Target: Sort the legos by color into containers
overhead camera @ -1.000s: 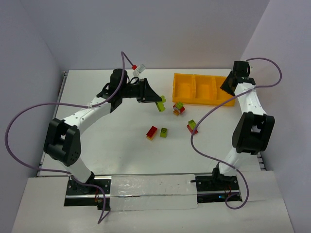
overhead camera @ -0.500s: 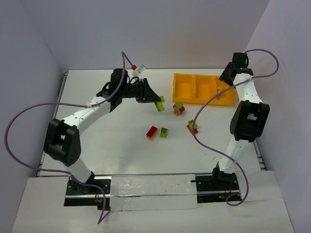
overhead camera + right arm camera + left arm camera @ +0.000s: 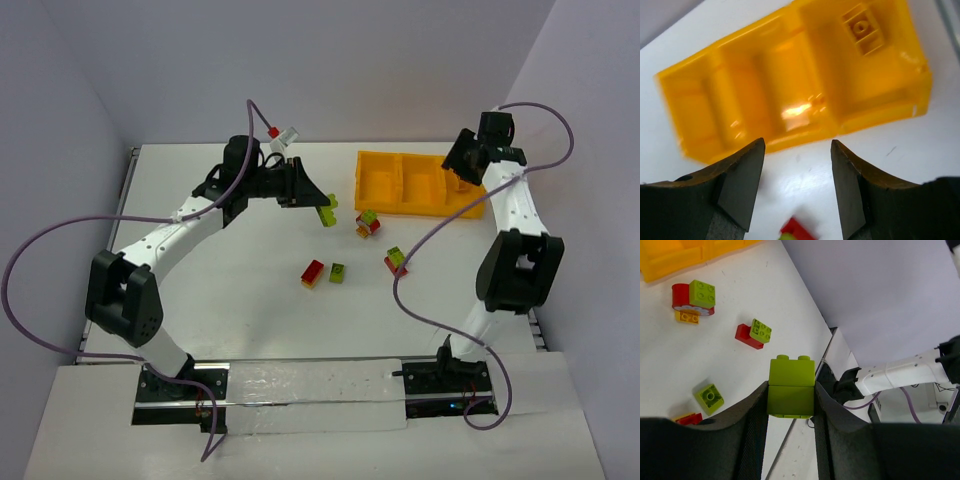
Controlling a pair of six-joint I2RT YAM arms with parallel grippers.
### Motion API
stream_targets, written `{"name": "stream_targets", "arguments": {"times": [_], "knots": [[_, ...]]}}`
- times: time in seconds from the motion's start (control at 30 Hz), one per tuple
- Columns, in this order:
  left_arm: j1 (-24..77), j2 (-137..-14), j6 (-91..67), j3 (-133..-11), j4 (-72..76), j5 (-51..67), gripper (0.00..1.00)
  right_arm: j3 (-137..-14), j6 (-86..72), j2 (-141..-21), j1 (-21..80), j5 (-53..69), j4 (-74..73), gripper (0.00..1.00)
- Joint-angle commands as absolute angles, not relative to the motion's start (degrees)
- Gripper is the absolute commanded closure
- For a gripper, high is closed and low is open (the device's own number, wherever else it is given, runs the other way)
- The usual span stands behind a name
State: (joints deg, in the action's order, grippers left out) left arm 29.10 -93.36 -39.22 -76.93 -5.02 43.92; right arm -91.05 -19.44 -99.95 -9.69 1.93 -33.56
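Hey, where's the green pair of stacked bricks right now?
The green pair is pinched in the left gripper. In the top view it is held left of the tray, beside the mixed brick cluster.

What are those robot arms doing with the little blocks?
They are sorting them by colour. The left arm's fingers pinch a lime green plastic brick stack. The right arm's fingers are open and empty over the orange-yellow plastic tray, where one yellow brick lies in an end compartment. Other small bricks lie loose on the white table.

Scattered legos (image 3: pixel 368 223) crowd the table's (image 3: pixel 230 290) middle just before the tray (image 3: pixel 400 209); open surface lies near-left.
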Motion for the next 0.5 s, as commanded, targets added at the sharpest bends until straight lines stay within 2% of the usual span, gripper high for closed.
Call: {"name": "stream_targets", "arguments": {"times": [0.0,0.17,0.3,0.47], "knots": [[28.57,-92.29,-36.39,-80.77,-4.75,48.16,1.0,-81.67,-17.85,-84.48,-2.91,19.66,-24.8,0.36],[28.13,-93.36,-36.7,-81.82,-1.8,52.91,1.0,-69.29,-19.82,-75.62,6.66,43.15,-15.08,0.33],[28.12,-93.6,-38.1,-81.32,1.96,57.94,1.0,-61.59,-29.72,-72.56,9.53,54.76,-0.54,0.33],[28.12,-93.86,-39.31,-81.02,5.22,61.1,1.0,-58.26,-36.0,-72.81,11.64,61.25,10.71,0.34]]}}
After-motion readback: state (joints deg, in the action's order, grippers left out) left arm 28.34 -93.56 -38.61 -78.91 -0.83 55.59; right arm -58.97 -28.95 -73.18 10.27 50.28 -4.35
